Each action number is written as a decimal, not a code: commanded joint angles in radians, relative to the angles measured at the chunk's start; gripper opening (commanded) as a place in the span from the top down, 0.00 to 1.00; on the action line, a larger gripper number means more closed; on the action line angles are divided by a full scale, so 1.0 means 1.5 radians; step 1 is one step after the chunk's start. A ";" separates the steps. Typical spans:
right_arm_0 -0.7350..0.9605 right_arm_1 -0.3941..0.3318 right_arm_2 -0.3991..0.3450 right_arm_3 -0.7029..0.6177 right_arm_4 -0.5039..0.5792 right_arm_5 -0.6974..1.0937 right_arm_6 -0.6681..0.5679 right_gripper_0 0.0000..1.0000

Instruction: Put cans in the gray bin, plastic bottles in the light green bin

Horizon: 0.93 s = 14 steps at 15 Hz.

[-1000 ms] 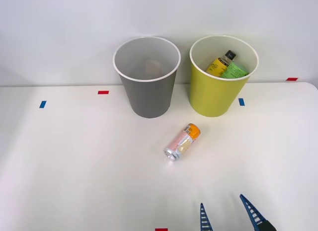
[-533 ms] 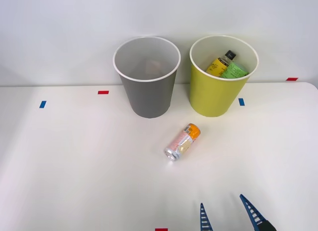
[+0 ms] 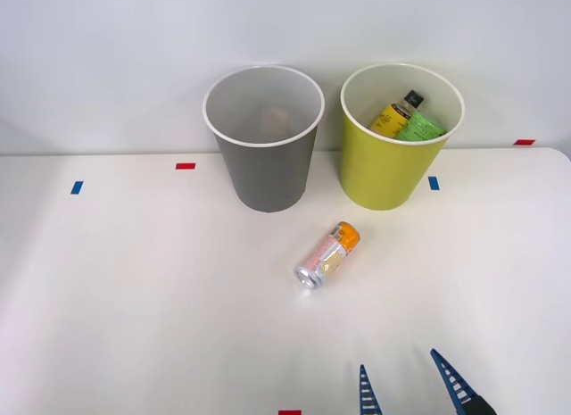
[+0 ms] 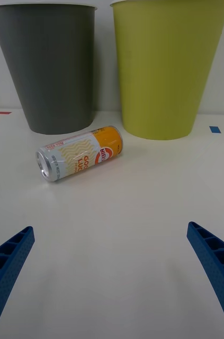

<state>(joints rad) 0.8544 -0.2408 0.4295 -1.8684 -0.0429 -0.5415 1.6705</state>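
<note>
My gripper (image 3: 409, 381) hung low over the near edge of the counter (image 3: 134, 299), right of centre, fingers (image 4: 6, 267) spread wide apart and holding nothing. No contact with any object.

The can (image 3: 327, 254) lay on its side on the counter, well apart from my gripper on the far side and a little to the left. Silver top pointed near-left, orange end far-right. In the wrist view the can (image 4: 80, 153) sat in front of the gap between the two bins, touching neither.

The gray bin (image 3: 264, 138) stood upright at the far side of the counter, left of the green bin (image 3: 400, 136), the two just beside each other with a narrow gap. Something pale showed at the bottom of the gray bin; I could not tell what.

Two bottles were leaning inside the green bin: the yellow bottle (image 3: 394, 114) with its dark cap toward the far rim, and the green bottle (image 3: 421, 128) touching it on the right.

Red tape (image 3: 185, 166) and blue tape (image 3: 77, 187) marked the counter to the left of the gray bin.
</note>
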 commanded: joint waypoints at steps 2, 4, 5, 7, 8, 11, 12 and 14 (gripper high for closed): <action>0.000 0.000 0.000 0.000 0.000 0.000 0.000 0.00; 0.000 0.000 0.000 0.000 0.000 0.000 0.000 0.00; 0.000 0.000 0.000 0.000 0.000 0.000 0.000 0.00; 0.000 0.000 0.000 0.000 0.000 0.000 0.000 0.00; 0.002 0.001 -0.007 0.026 -0.001 0.013 0.000 0.00; 0.002 0.010 -0.017 0.016 -0.002 0.012 0.004 0.00; 0.000 0.012 -0.024 0.004 -0.002 0.018 0.004 0.00; -0.001 0.009 -0.030 -0.056 -0.007 0.109 0.000 0.00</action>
<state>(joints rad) 0.8550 -0.2241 0.3920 -1.8896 -0.0482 -0.4681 1.6747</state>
